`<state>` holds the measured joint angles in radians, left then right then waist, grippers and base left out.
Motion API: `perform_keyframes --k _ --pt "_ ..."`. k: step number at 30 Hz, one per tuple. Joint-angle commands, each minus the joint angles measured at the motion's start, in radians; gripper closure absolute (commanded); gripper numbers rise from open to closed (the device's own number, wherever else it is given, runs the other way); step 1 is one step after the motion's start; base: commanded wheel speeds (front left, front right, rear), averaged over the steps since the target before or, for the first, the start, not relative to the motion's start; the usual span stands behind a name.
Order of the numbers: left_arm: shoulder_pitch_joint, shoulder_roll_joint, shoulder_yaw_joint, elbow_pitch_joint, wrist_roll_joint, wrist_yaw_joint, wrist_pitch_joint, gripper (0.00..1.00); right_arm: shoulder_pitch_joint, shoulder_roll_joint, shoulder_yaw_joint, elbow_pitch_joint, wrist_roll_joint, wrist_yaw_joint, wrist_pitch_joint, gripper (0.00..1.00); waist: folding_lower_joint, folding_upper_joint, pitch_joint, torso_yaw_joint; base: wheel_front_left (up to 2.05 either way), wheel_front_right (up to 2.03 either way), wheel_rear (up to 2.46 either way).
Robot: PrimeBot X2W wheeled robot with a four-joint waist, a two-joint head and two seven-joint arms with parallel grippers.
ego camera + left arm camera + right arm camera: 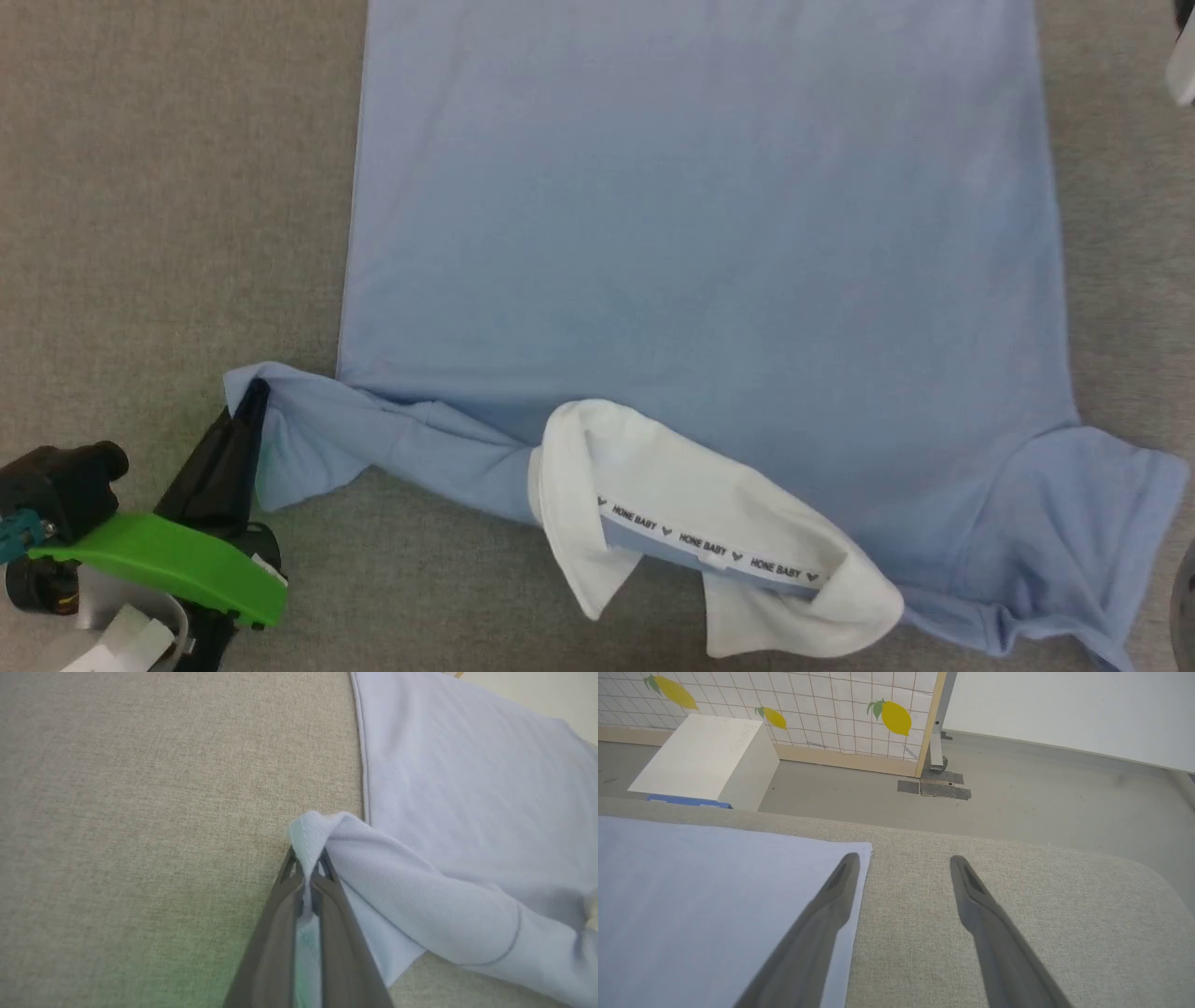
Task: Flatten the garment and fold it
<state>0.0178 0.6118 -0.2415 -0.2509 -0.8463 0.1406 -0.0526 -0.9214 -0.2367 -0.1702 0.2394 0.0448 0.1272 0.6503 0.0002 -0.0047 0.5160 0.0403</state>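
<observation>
garment (700,233) spread, sleeve (317,439) pinched in left jaws

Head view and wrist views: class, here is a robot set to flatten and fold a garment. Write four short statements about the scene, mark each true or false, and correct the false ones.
1. The jaws of the left gripper are shut on a sleeve of the garment. True.
2. The jaws of the right gripper grip the garment's edge. False: they stand open, holding nothing.
3. The white collar lies at the near edge in the head view. True.
4. The garment is folded in half. False: its body lies spread flat on the grey surface.
</observation>
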Motion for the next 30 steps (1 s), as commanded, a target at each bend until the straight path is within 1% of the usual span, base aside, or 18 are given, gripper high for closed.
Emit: perform_keyframes --k 1,6,10,15,18,21,22,23,24,27,30 --pt "-0.019 0.013 0.009 -0.009 -0.003 -0.006 -0.010 1.00 -0.034 -0.002 0.000 0.002 -0.022 0.003 0.022 0.00 -0.0002 0.0047 0.155 0.084 0.00 0.00 0.00" --pt "-0.022 0.025 0.021 -0.044 0.002 -0.015 -0.026 1.00 -0.110 0.005 0.002 0.004 -0.080 0.003 0.110 0.00 -0.0002 0.0047 0.222 0.097 0.00 0.00 0.00" --pt "-0.016 0.034 0.036 -0.085 0.009 -0.009 -0.038 1.00 -0.137 0.009 0.007 -0.002 -0.117 0.003 0.156 0.00 -0.0002 0.0047 0.262 0.105 0.00 0.00 0.00" --pt "-0.007 0.046 0.049 -0.133 0.019 0.000 -0.046 1.00 -0.145 0.007 0.020 -0.003 -0.150 0.003 0.204 0.00 -0.0002 0.0047 0.280 0.114 0.00 0.00 0.00" --pt "-0.001 0.051 0.053 -0.154 0.022 0.005 -0.046 1.00 -0.141 0.011 0.032 0.000 -0.149 0.003 0.239 0.00 -0.0002 0.0047 0.281 0.113 0.00 0.00 0.00" --pt "0.006 0.054 0.054 -0.164 0.023 0.010 -0.043 1.00 -0.136 0.008 0.053 0.004 -0.138 0.003 0.297 0.00 -0.0002 0.0047 0.276 0.109 0.00 0.00 0.00" --pt "0.007 0.054 0.053 -0.166 0.022 0.010 -0.043 1.00 -0.135 0.003 0.064 0.001 -0.136 0.003 0.312 0.57 -0.0002 0.0047 0.275 0.108 0.00 0.00 0.00" --pt "0.008 0.054 0.052 -0.168 0.023 0.010 -0.042 1.00 -0.135 -0.003 0.074 -0.001 -0.130 0.003 0.337 0.93 -0.0002 0.0047 0.273 0.106 0.00 0.00 0.00" --pt "0.008 0.055 0.051 -0.169 0.024 0.011 -0.042 1.00 -0.134 -0.006 0.077 -0.004 -0.125 0.003 0.358 1.00 -0.0002 0.0047 0.270 0.105 0.00 0.00 0.00" --pt "0.009 0.055 0.046 -0.169 0.025 0.014 -0.038 1.00 -0.142 -0.015 0.076 -0.034 -0.114 0.003 0.390 1.00 -0.0002 0.0047 0.256 0.101 0.00 0.00 0.00" --pt "0.005 0.052 0.040 -0.163 0.026 0.016 -0.034 1.00 -0.146 -0.025 0.068 -0.061 -0.118 0.003 0.392 1.00 -0.0002 0.0047 0.230 0.098 0.00 0.00 0.00"
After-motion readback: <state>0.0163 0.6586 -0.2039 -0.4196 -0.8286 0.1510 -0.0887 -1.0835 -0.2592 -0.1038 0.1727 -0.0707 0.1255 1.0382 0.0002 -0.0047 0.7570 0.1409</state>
